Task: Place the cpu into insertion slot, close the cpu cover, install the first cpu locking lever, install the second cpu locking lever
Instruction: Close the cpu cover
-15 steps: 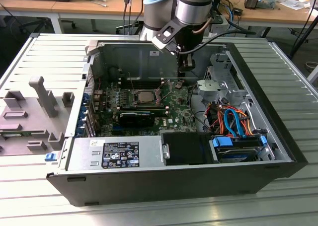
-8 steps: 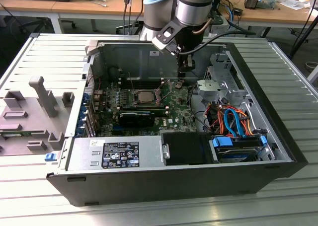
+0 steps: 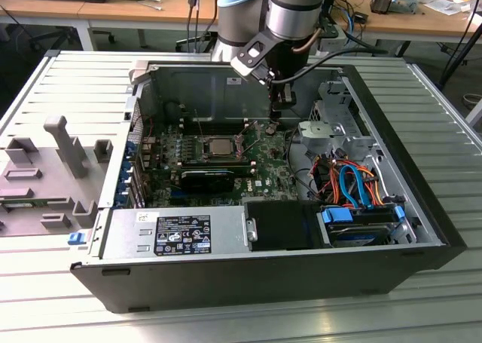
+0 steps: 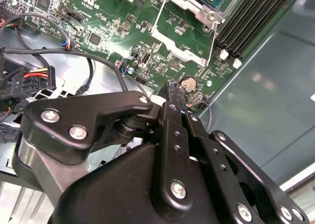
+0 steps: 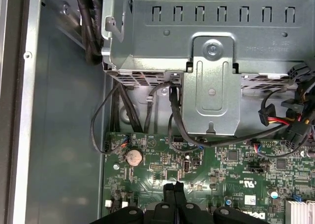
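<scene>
The cpu, a dull silver square, lies in the insertion slot of the green motherboard inside the open computer case. The cpu cover, a thin silvery frame with a square window, stands swung up and open beside the socket; in the exterior view the cover is on the socket's right. My gripper hangs over the board to the exterior view's right of the socket, near the round coin battery. Both wrist views show the black fingertips pressed together with nothing between them.
A metal drive cage and bundled cables crowd the case at the exterior view's right. Black memory slots run beside the socket. The power supply fills the near side. A grey fixture sits outside the case.
</scene>
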